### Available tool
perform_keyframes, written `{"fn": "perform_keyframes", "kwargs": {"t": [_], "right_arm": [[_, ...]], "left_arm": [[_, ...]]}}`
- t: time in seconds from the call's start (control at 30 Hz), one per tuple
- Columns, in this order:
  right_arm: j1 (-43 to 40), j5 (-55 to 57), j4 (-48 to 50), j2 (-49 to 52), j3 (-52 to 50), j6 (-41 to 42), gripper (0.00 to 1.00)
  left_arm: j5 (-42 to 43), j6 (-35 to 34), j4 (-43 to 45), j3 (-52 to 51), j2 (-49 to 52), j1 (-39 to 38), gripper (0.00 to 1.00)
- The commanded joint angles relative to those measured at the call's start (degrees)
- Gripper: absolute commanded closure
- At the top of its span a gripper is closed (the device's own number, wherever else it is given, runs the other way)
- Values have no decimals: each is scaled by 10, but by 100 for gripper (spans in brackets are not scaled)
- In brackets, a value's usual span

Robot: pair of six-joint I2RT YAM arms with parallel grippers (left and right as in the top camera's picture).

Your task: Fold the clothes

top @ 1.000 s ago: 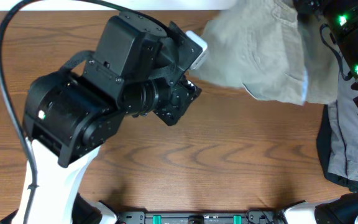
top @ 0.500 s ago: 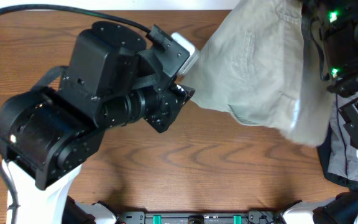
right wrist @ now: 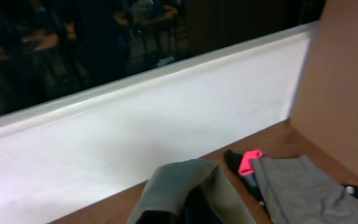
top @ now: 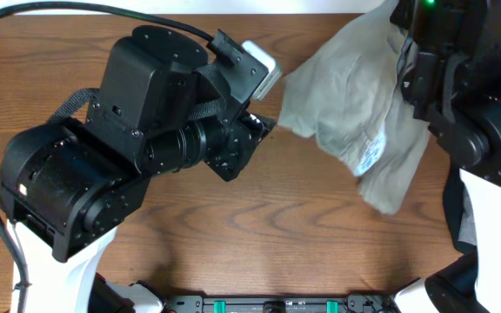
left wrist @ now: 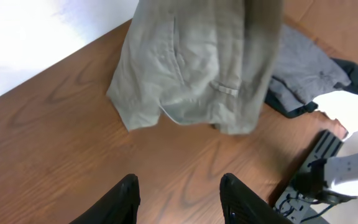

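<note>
Shorts (top: 346, 104) are off the counter (top: 277, 235) for most of their length, hanging from the right gripper (top: 410, 61) at the far right side. Right jaws are pressed together on a bunched fold of the khaki cloth, which the right wrist view shows gathered at the bottom of its frame. Whether the lower hem touches the wood cannot be told.

Left gripper (left wrist: 179, 183): jaws spread, nothing between them, pointing at the hanging cloth from the near left.

Key relation: the shorts lie ahead of the left jaws and slightly above. The long axis runs from the right gripper's pinch down and outward to the free hem. The loose lower-left corner is the part nearest the left jaws, so the left arm is the one placed to take it.

Judgement: the next move is a left-hand catch on that corner so the garment can be stretched and laid flat — folding proper not yet begun.

Grey garment (left wrist: 303, 74) lies on the counter to the right of the shorts; risk of snagging it.
</note>
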Motion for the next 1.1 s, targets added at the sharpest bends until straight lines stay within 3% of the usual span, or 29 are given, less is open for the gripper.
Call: {"fn": "perform_keyframes", "kwargs": {"t": [0.0, 0.4, 0.67, 1.07], "right_arm": [[1, 37, 22, -12, 9, -11, 98], [2, 38, 276, -15, 12, -81, 99], [10, 48, 411, -15, 12, -148, 99], [51, 50, 467, -15, 12, -200, 98]], "left_arm": [[39, -5, 7, 0, 15, -3, 55], [35, 12, 37, 0, 117, -104, 56], [10, 17, 89, 0, 132, -123, 56], [-16, 51, 139, 0, 208, -177, 51]]}}
